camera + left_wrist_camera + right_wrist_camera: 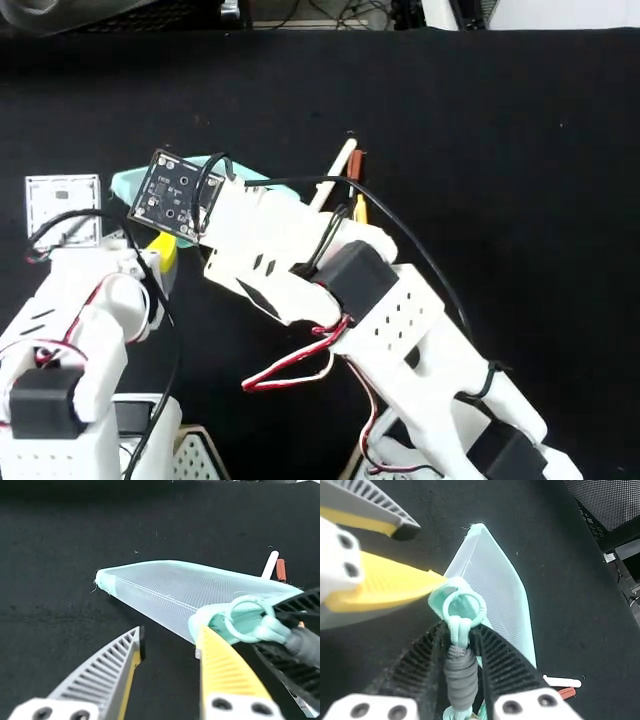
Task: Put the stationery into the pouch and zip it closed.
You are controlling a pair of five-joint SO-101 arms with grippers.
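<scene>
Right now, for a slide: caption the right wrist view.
Right gripper clamps the zipper pull of the pouch; left gripper, open, touches its end.

Black cloth from edge to edge: a dark, matte table (520, 150) under soft, even light.
The cloth runs wide and flat, flecked here and there with pale lint. Up along the far edge there's a brighter strip, where a tangle of cables (330, 12) sits beside something white at the corner. Near the left side, the left gripper's white square camera board sits above the cloth. Off the table's edge, in the right wrist view, stands a dark mesh panel (607, 500) — a thin lead trails just below it.
</scene>
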